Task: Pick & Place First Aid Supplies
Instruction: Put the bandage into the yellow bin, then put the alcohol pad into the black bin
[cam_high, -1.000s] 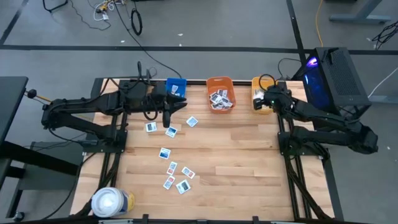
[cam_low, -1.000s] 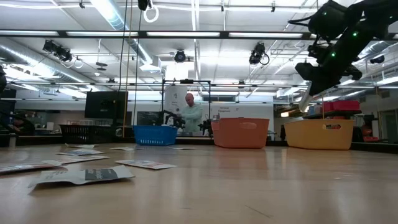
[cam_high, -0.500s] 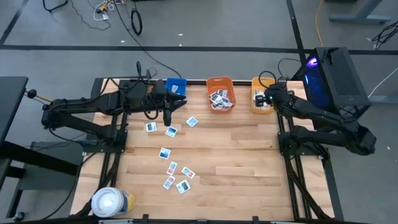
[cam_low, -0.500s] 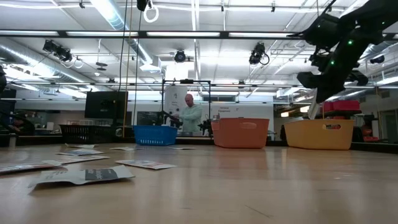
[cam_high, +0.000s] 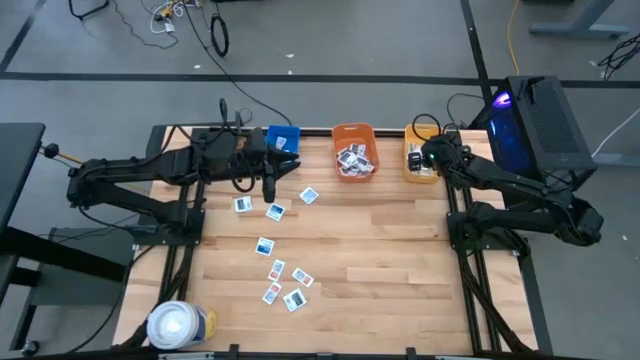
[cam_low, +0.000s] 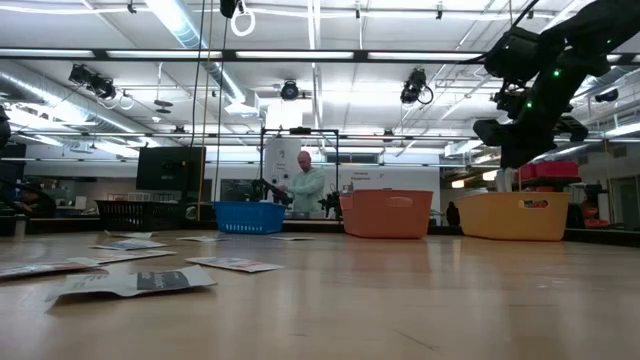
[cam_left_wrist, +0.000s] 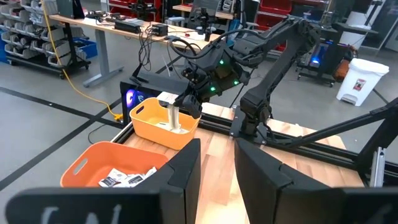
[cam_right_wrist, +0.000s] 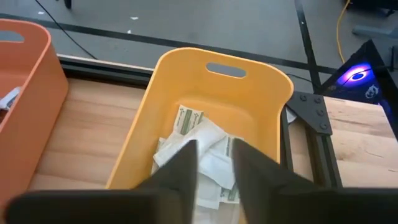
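Several small white packets (cam_high: 275, 270) lie flat on the wooden table, with more in the orange bin (cam_high: 353, 150). My right gripper (cam_high: 425, 157) is open above the yellow bin (cam_right_wrist: 217, 81), which holds pale greenish strips (cam_right_wrist: 199, 134). In the left wrist view a pale strip (cam_left_wrist: 173, 118) stands upright just below the right gripper (cam_left_wrist: 186, 106), its lower end inside the yellow bin (cam_left_wrist: 163, 121). My left gripper (cam_high: 268, 190) hovers slightly open above the table near the blue bin (cam_high: 283, 140), with nothing between its fingers (cam_left_wrist: 186, 171). My right gripper points slanting down into the yellow bin. I cannot tell whether its fingers touch the upright strip's top end (cam_left_wrist: 171, 107). The low view shows a pale strip beneath the gripper (cam_low: 505, 160).
The blue, orange and yellow bins stand in a row along the table's far edge. A large tub with a white lid (cam_high: 178, 325) sits at the near left corner. A dark computer case (cam_high: 540, 120) stands beyond the right edge. A person (cam_low: 305, 185) stands in the room behind the table.
My right gripper has sunk a little toward the yellow bin. A pale strip hung below it in the earlier low views and still shows there.
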